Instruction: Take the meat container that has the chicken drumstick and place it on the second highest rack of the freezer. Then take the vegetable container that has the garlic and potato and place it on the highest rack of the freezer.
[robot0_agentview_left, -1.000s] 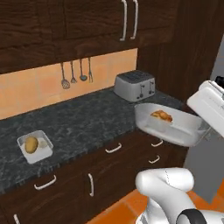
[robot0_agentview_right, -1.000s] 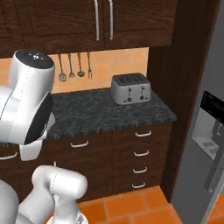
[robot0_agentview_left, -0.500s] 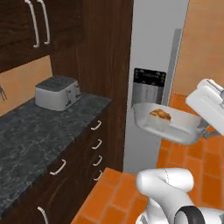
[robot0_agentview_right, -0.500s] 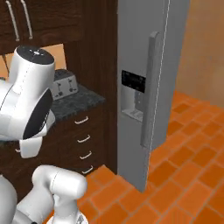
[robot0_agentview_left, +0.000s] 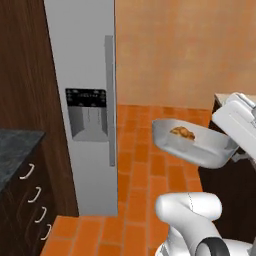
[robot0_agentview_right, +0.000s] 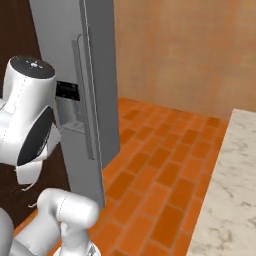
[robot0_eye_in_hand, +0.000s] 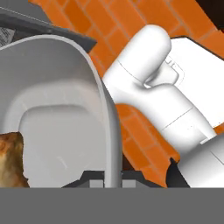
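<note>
My gripper (robot0_eye_in_hand: 112, 177) is shut on the rim of the meat container (robot0_agentview_left: 194, 146), a shallow grey tray held level in the air right of the freezer (robot0_agentview_left: 84, 100). The golden-brown chicken drumstick (robot0_agentview_left: 182, 132) lies inside it and also peeks in at the hand view's lower left as the chicken drumstick (robot0_eye_in_hand: 9, 158) in the meat container (robot0_eye_in_hand: 61, 118). The freezer (robot0_agentview_right: 92, 70) is a tall grey cabinet whose door, with its long vertical handle (robot0_agentview_left: 110, 100), stands shut, hiding the racks. The vegetable container with garlic and potato is out of view.
A dark counter with drawers (robot0_agentview_left: 20, 165) stands left of the freezer. A dark cabinet (robot0_agentview_left: 227, 200) is at the right, and a white marble counter (robot0_agentview_right: 227, 195) runs along the right. Orange brick floor (robot0_agentview_right: 160, 150) lies open in front of the freezer.
The whole picture has swung: the base has moved, so the toaster left the views and the freezer came in. The container stays in the shut gripper.
</note>
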